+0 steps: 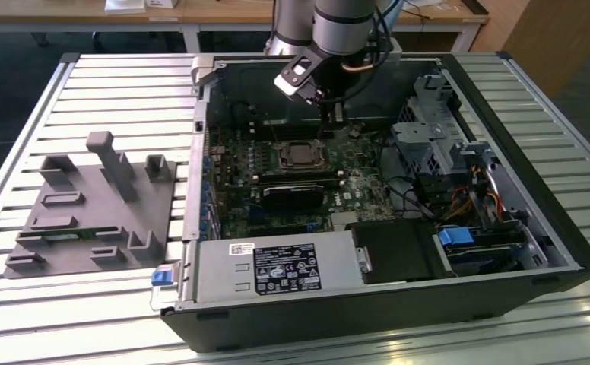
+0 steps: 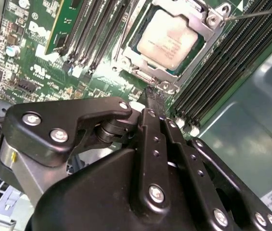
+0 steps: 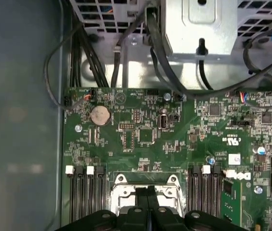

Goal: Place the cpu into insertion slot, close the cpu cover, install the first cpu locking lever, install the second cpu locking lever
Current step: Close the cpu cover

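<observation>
The cpu [image 2: 167,41], a flat square chip with a dull silver top, lies in the insertion slot [image 2: 197,53] on the green board. The cpu cover [image 2: 148,72], a thin silver frame, lies down around it. A thin metal lever rod [image 2: 261,13] runs out from one corner of the socket. In the exterior view the cpu [image 1: 300,154] sits mid-board inside the open computer case. My gripper [image 1: 328,122] hangs just behind the socket. Its black fingers [image 2: 151,126] are shut together with nothing between them, and the gripper [image 2: 154,94] tip points at the cover's edge. The gripper [image 3: 148,195] stands beside the socket.
A black heatsink block [image 1: 295,194] lies just in front of the socket. Memory slots [image 2: 102,29] flank it. A drive cage and cables [image 1: 458,167] crowd the exterior view's right, a power supply [image 1: 274,266] the front. A grey fixture [image 1: 92,205] lies on the slatted table at the left.
</observation>
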{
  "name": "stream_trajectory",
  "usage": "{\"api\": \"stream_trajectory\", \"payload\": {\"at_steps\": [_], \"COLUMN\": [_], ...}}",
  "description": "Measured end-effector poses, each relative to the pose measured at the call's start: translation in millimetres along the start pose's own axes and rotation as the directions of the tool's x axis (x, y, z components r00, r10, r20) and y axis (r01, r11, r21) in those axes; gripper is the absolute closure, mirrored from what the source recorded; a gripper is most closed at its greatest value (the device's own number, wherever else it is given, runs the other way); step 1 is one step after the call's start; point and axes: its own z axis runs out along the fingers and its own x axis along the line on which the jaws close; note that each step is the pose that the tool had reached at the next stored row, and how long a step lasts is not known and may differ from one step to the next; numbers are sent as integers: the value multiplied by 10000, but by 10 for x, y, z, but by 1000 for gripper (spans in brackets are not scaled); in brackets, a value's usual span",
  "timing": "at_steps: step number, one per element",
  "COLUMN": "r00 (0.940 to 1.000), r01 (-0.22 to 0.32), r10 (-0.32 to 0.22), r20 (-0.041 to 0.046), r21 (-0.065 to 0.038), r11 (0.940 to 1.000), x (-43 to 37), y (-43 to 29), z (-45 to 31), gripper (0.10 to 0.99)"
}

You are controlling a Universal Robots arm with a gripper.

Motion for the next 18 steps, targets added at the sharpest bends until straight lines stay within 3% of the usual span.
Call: {"api": "stream_trajectory", "payload": {"at_steps": [6, 13, 18], "r00": [10000, 10000, 10000], "r01": [2, 1, 0], "r10": [-2, -1, 0], "r20": [0, -3, 0], "r21": [32, 32, 33], "r11": [10000, 10000, 10000], "x": [0, 4, 5], "y": [-52, -254, -284], "z": [79, 106, 191], "gripper": [980, 980, 980]}}
